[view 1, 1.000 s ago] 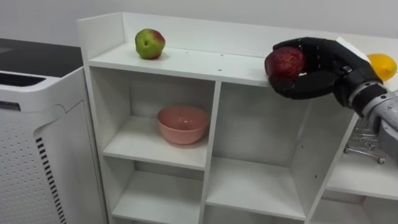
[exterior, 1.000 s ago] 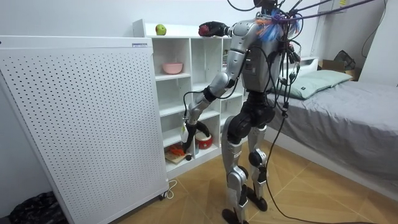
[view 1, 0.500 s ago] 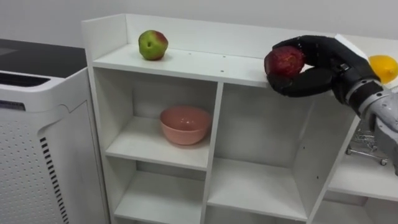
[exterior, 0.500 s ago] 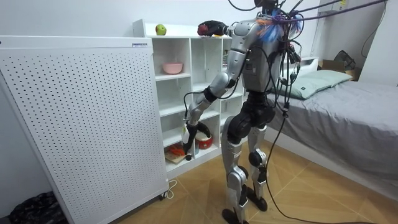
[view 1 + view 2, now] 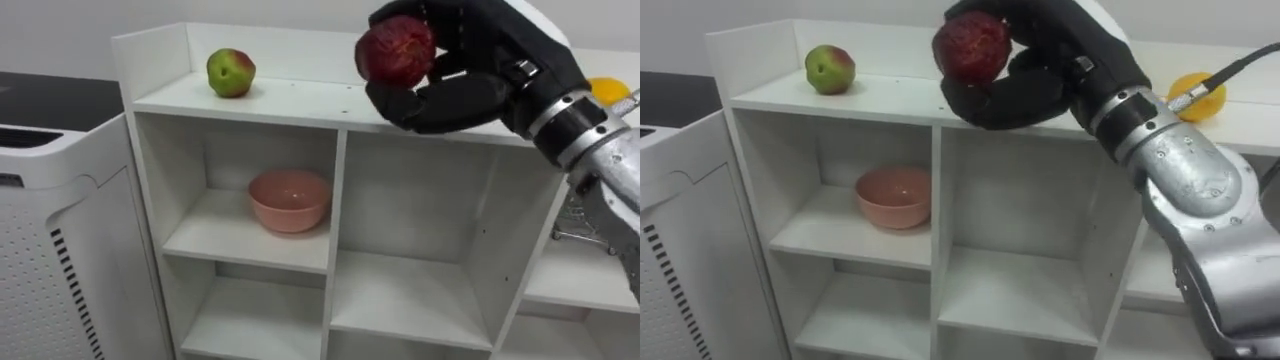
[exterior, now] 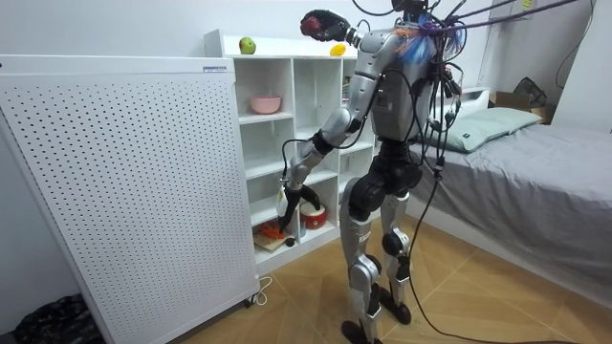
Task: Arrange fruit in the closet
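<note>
Gripping a round, mottled, dark red apple [image 5: 396, 50] in the glossy black right robot hand [image 5: 480, 60], fingers curled tight round it, holding it just above the white closet's [image 5: 270, 100] flat top board. Sitting on that top toward its left end: a smooth green apple [image 5: 230, 72] with a red blush; toward its right end, a yellow-orange fruit [image 5: 610, 92]. Resting in the closet's upper left cubby: a matte pink bowl [image 5: 289, 198]. Showing up in the room view, hanging low beside the closet's lower shelves: the left robot hand [image 6: 292, 199], can't tell its state.
</note>
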